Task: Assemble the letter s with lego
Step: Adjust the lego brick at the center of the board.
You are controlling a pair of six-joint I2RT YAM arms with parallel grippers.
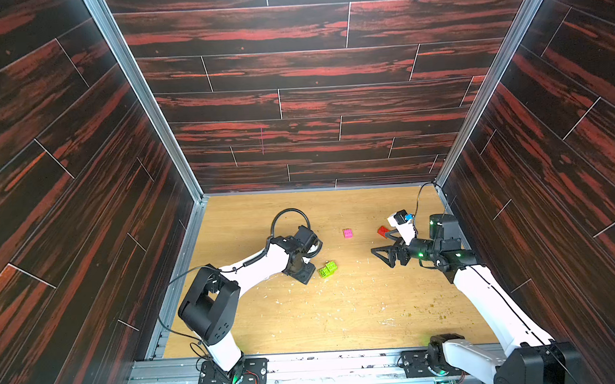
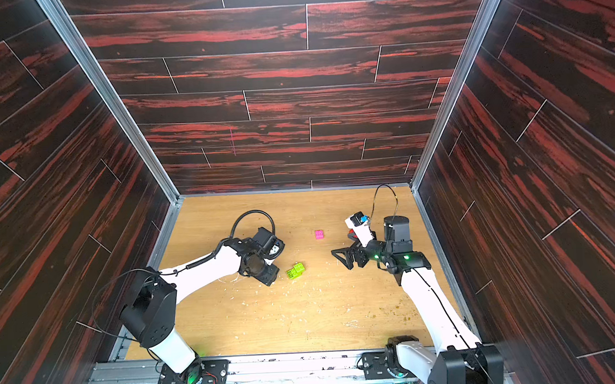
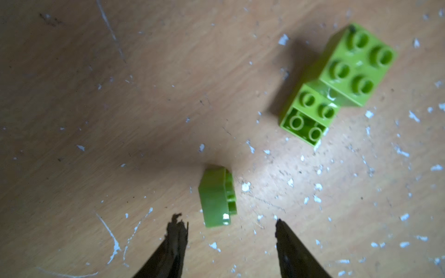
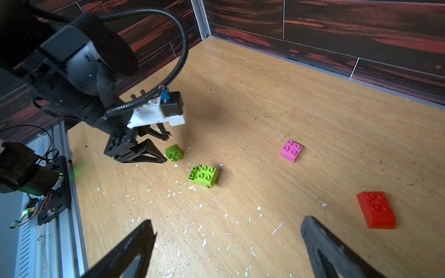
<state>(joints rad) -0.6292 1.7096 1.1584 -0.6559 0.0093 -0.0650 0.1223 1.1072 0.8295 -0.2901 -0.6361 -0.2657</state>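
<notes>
The left pincer stands spread, with the loose green brick lying on its side just ahead of its tips, so closing now could clip only a corner and flick it away.

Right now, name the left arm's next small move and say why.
Probably ease the left gripper forward around the loose green brick and close. Its jaws stand open and empty, the brick lies on its side just ahead of the fingertips, apart from the joined green pair.
</notes>
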